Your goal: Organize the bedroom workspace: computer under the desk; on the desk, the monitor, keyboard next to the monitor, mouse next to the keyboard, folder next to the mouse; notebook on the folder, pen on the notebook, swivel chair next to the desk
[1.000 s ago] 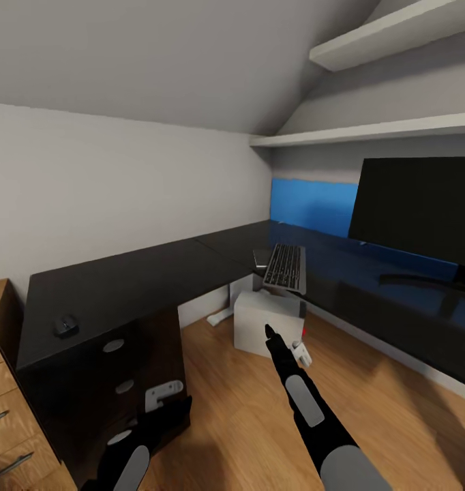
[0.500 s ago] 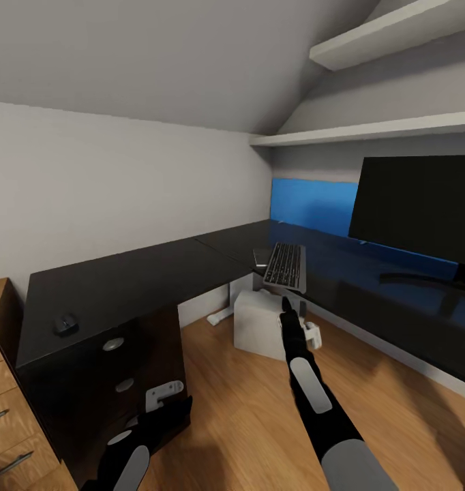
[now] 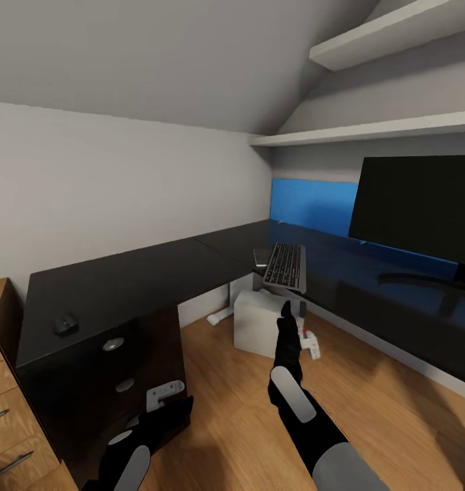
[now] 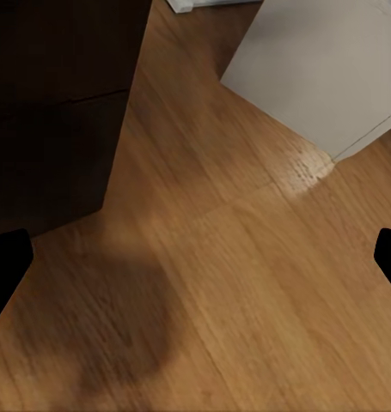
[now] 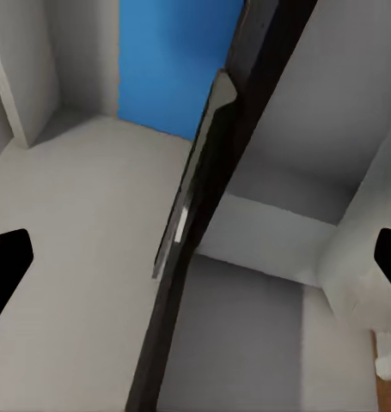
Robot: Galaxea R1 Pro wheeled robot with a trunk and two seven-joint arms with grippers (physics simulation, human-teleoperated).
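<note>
The black L-shaped desk (image 3: 123, 286) wraps around the room's corner. On its right wing stands the monitor (image 3: 416, 204). The keyboard (image 3: 286, 266) lies left of it, overhanging the front edge, with the small grey notebook (image 3: 261, 257) beside it. The mouse (image 3: 66, 324) rests on the left wing above the drawers (image 3: 113, 345). The grey-white computer (image 3: 260, 324) sits on the floor under the desk. My right gripper (image 3: 286, 310) is open, raised just below the keyboard's edge (image 5: 191, 193). My left gripper (image 3: 171, 406) hangs open, low beside the drawers. Folder, pen and swivel chair are out of view.
A light wooden drawer cabinet (image 3: 1, 402) stands left of the desk. Shelves (image 3: 369, 129) run along the wall above the monitor, and a blue wall panel (image 3: 314, 204) sits behind the desk. Wooden floor (image 4: 212, 283) lies below my left gripper.
My right arm has lifted its gripper from in front of the computer up toward the keyboard's overhanging edge, and the forearm has swung left. The left arm has stayed still.
</note>
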